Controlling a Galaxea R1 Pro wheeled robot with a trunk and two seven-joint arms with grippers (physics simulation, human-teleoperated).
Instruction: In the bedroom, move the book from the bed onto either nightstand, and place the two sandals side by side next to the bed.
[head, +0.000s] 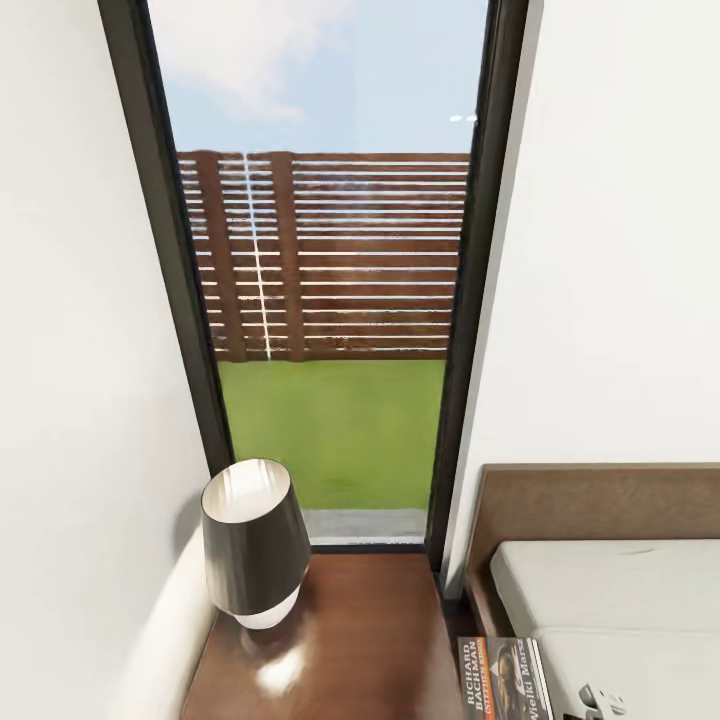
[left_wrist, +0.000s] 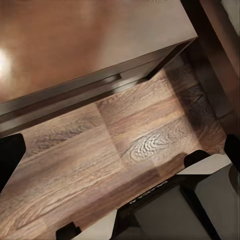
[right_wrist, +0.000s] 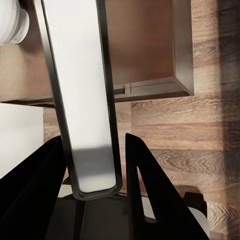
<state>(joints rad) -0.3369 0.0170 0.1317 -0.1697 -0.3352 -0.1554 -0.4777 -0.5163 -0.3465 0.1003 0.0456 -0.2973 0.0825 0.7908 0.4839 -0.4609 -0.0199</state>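
1. The right gripper (right_wrist: 92, 142) is clamped on the thin dark-covered paperback book (right_wrist: 82, 90). In the right wrist view the book stands edge-on between the two black fingers, pale page block showing inside the dark cover.
2. In the head view the book (head: 503, 678) sits at the lower edge, over the strip between nightstand and bed, with the right gripper (head: 592, 704) just beside it on the bed side. Its long axis runs away from the robot, toward the window wall. The orange band reads "RICHARD BACHMAN"; a second line of lettering is too blurred to read with confidence.
3. The left gripper (left_wrist: 120, 150) hangs spread open and empty over the brown wood-plank floor (left_wrist: 125, 145), in front of the nightstand.
4. The coming move turns on one relation: the boxy dark reddish-brown wooden nightstand (head: 350, 640) lies to the left of the book and below it. The right arm already carries the book, so it is the arm to finish. I judge a short shift leftward and down would land it on the glossy surface. Whether the book already touches that surface cannot be told.
5. A dark cone-shaded lamp with a white base (head: 255, 545) stands on the nightstand's far left part, leaving the right side bare.
6. Further right is the pale grey-white mattress of the dark-framed bed (head: 620, 590).
7. Beyond is a tall black-framed window (head: 335, 300) showing grass and a slatted fence.
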